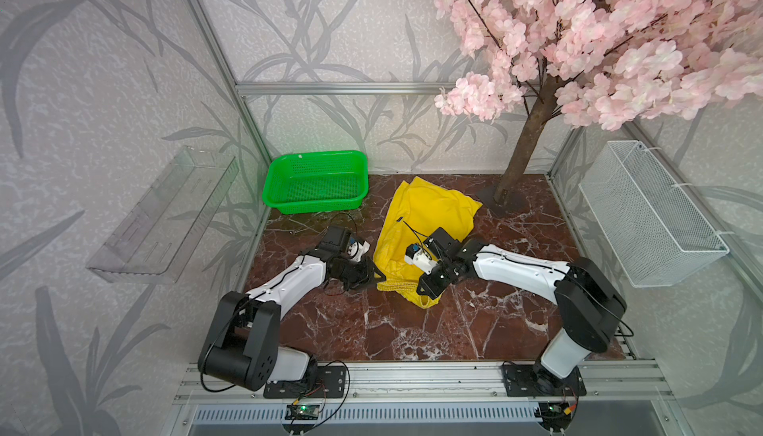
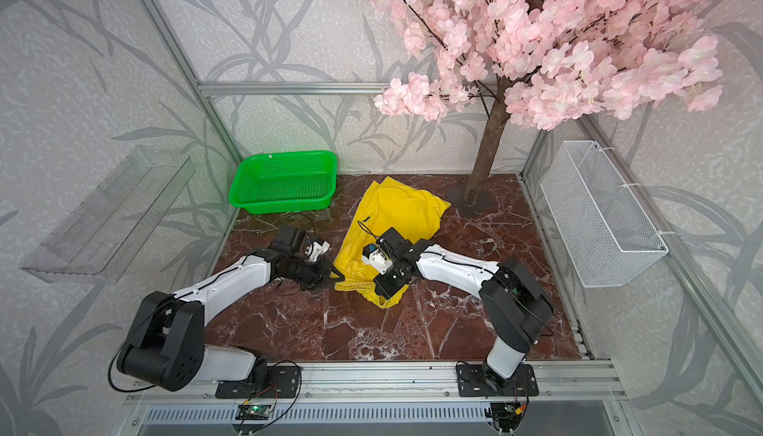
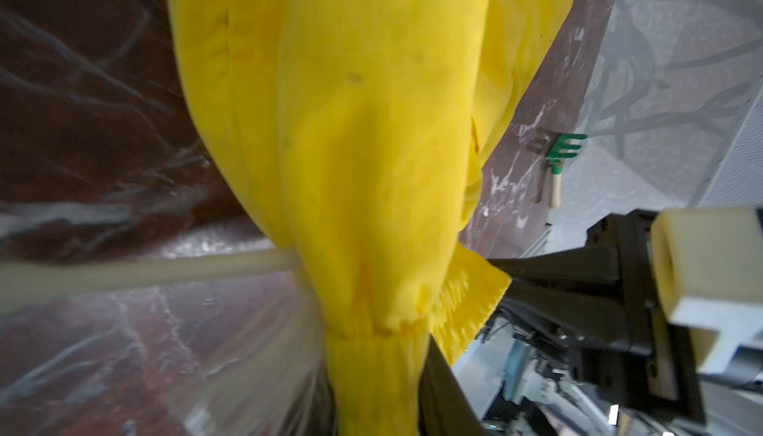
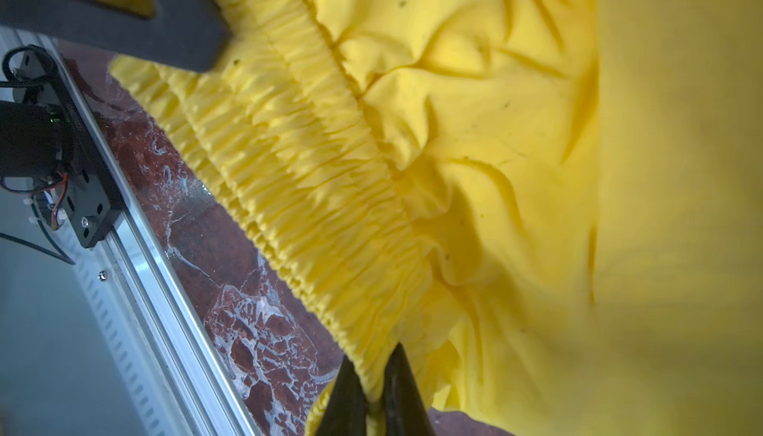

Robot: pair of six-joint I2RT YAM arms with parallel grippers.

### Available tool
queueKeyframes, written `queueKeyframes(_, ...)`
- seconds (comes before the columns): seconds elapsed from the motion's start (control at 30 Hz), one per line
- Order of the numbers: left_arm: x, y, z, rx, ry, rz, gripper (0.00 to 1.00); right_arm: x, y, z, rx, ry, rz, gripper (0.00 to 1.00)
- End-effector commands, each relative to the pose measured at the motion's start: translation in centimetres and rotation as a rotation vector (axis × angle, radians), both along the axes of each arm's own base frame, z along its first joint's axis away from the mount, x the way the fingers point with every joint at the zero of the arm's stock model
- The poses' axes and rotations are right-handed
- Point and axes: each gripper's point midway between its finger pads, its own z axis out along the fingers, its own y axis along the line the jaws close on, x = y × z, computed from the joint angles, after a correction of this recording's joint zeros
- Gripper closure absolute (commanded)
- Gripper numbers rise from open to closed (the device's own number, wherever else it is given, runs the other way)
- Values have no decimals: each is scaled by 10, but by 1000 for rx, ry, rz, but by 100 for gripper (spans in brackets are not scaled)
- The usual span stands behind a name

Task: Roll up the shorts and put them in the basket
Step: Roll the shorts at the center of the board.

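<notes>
The shorts (image 1: 429, 215) lie crumpled mid-worktop (image 1: 413, 330), waistband (image 4: 313, 190) toward my bases. My right fingers (image 4: 390, 376) pinch its gathered edge closed. My left fingers (image 1: 378, 277) sit at the waistband's other end; gripping or loose, I cannot tell through blur. Open marble lies nearer me; green basket (image 1: 316, 182) and tree trunk (image 1: 524, 153) stand near the far legs
</notes>
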Motion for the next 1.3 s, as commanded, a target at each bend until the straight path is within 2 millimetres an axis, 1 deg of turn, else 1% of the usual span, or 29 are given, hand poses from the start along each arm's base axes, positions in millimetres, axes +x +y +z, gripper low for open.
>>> queueKeyframes(0.0,29,12,24,57,-108,61,44,-16,-7,-14,-10,184,2,100)
queueKeyframes(0.1,41,21,51,94,-201,93,43,-12,-3,-20,-10,230,10,100)
queueKeyframes(0.17,45,27,69,122,-276,103,43,-10,1,-21,4,257,13,100)
queueKeyframes(0.23,42,22,87,110,-353,66,45,-3,4,-20,39,291,-1,100)
queueKeyframes(0.27,39,20,92,113,-375,44,46,1,3,-21,45,306,-13,100)
queueKeyframes(0.33,29,10,94,109,-393,-31,49,10,0,-24,58,338,-45,100)
queueKeyframes(0.4,18,-3,87,111,-385,-106,51,14,-3,-30,54,378,-53,100)
queueKeyframes(0.47,8,-16,75,148,-375,-176,52,16,-6,-37,35,394,-59,100)
queueKeyframes(0.53,-4,-33,63,178,-376,-269,54,19,-4,-41,47,409,-68,100)
queueKeyframes(0.57,-7,-39,58,183,-371,-300,55,20,-4,-42,55,416,-72,100)
queueKeyframes(0.6,-9,-41,50,201,-357,-317,57,22,-4,-44,56,418,-77,100)
queueKeyframes(0.7,-4,-35,23,290,-317,-338,64,25,-4,-46,53,419,-83,100)
queueKeyframes(0.77,-4,-38,18,288,-309,-357,65,28,-6,-47,52,419,-89,100)
queueKeyframes(0.8,-2,-39,16,293,-313,-352,64,29,-7,-47,51,422,-93,100)
queueKeyframes(0.87,9,-32,9,353,-321,-314,56,31,-8,-46,58,416,-98,100)
queueKeyframes(0.93,19,-27,0,405,-317,-277,53,33,-8,-45,62,412,-104,100)
queueKeyframes(1.0,26,-32,-2,384,-325,-250,53,34,-8,-46,64,413,-106,100)
queueKeyframes(1.07,28,-44,13,307,-356,-227,54,35,-8,-49,60,419,-112,100)
queueKeyframes(1.13,25,-59,43,235,-434,-241,53,34,-9,-52,54,427,-112,100)
queueKeyframes(1.2,16,-67,65,196,-483,-278,53,34,-9,-54,52,430,-114,100)
queueKeyframes(1.23,8,-71,70,173,-484,-302,54,34,-9,-55,52,435,-115,100)
queueKeyframes(1.27,1,-72,69,158,-471,-322,56,35,-8,-55,54,434,-116,100)
